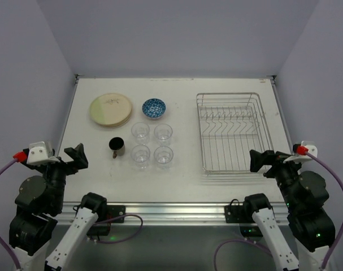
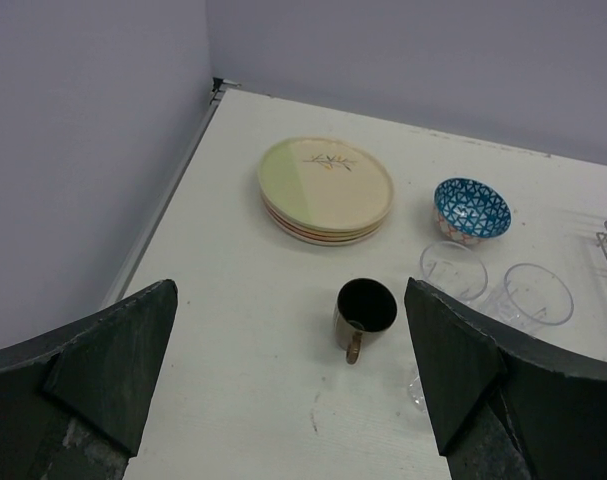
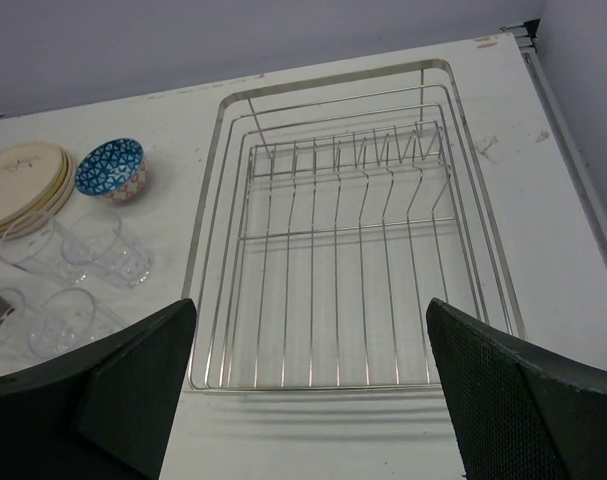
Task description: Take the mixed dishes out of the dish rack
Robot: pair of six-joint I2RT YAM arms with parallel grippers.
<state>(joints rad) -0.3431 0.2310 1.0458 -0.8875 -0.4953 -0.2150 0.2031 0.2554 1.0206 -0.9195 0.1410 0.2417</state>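
Observation:
The silver wire dish rack [image 1: 230,132] lies on the right of the table with nothing in it; the right wrist view shows its bare tines and rim [image 3: 335,77]. Left of it on the tabletop sit the mixed dishes: stacked cream plates [image 1: 111,109] [image 2: 326,187], a blue-patterned bowl [image 1: 153,108] [image 2: 471,208], several clear glasses [image 1: 152,144] [image 2: 453,270] and a small dark cup [image 1: 117,145] [image 2: 364,312]. My left gripper [image 1: 76,157] [image 2: 288,290] hangs open, left of the cup. My right gripper [image 1: 261,161] [image 3: 311,310] is open at the rack's near edge, holding nothing.
The white table [image 1: 182,175] is bounded by pale walls on the left, back and right. A metal rail [image 1: 177,210] runs along its near edge, with both arm bases and purple cables below it. The rack's right side stands close to the table's right edge.

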